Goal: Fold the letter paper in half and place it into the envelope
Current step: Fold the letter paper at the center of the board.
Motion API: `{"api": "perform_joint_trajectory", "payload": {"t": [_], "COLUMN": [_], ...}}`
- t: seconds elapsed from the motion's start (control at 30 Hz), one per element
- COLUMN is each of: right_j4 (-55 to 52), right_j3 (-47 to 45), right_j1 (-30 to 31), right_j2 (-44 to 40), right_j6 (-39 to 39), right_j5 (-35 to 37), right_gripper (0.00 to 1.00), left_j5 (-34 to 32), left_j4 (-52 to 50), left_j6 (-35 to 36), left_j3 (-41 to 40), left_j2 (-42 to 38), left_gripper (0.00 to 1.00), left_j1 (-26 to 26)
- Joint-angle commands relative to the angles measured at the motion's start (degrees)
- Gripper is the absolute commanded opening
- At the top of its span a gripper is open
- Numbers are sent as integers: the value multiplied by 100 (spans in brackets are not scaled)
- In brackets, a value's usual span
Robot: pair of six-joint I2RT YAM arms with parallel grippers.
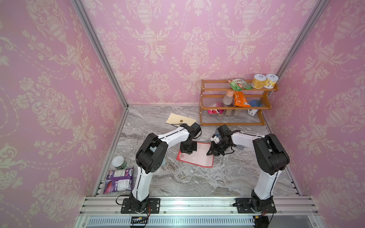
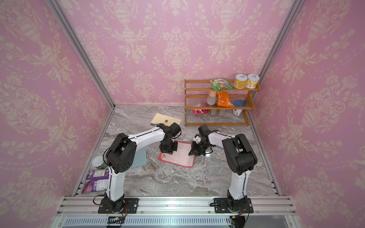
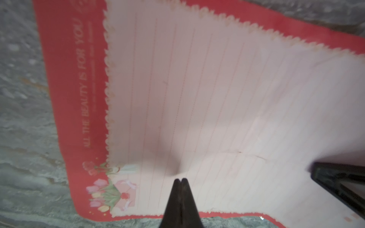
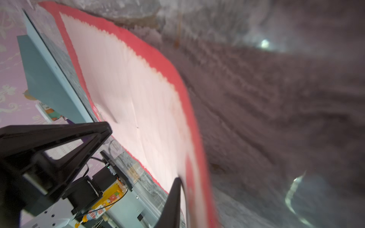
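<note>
The letter paper (image 1: 199,158), pink with ruled lines and a red border, lies on the marble table in both top views (image 2: 180,157). My left gripper (image 3: 181,179) is shut, its tips just above the sheet's left part (image 1: 186,152), with nothing between them. My right gripper (image 4: 180,181) is shut on the paper's right edge (image 1: 210,153), which curls up beside the one finger that shows; the other finger is hidden behind the sheet. The tan envelope (image 1: 180,119) with a round clasp lies flat behind the left arm (image 2: 166,119).
A wooden shelf rack (image 1: 233,107) with cans and snack bags stands at the back right. A can (image 1: 119,162) and a purple bag (image 1: 119,180) lie at the front left. A grey-blue flat board (image 2: 140,157) lies under the left arm.
</note>
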Motion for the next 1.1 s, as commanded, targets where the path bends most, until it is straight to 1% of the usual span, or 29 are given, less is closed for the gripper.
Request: {"api": "perform_joint_trajectory", "payload": {"t": [0.0,0.03,0.07,0.17,0.37,0.53,0.73,1.07], "right_j4": [-1353,-1605,-1801,-2241,-2763,-2891,-2842,-2733], "right_j3": [408,436,694,887,1148,1259,1289,1348], "right_j1": [0,-7,-13,-35,-35,-42,-35,-37], "right_j2": [-202,-196,-201,-234,-380,-429,-466,-403], "right_j6": [-600,-693,-773,-895,-897,-904,-962,-917], "right_j5": [772,922,1042,1317,1962,2095,1952,1845], "right_gripper": [0,0,0,0,0,0,0,0], "left_j5": [-259,-286,-287,-240,-170,-135,-19,-4], "left_j4": [-380,-418,-434,-399,-147,24,356,492], "left_j6": [193,220,227,209,89,23,-96,-183], "left_j3": [497,576,629,662,354,116,-110,-56], "left_j2": [-4,5,27,92,116,110,80,347], "left_gripper": [0,0,0,0,0,0,0,0], "left_j1": [37,37,38,35,37,23,-19,-201]}}
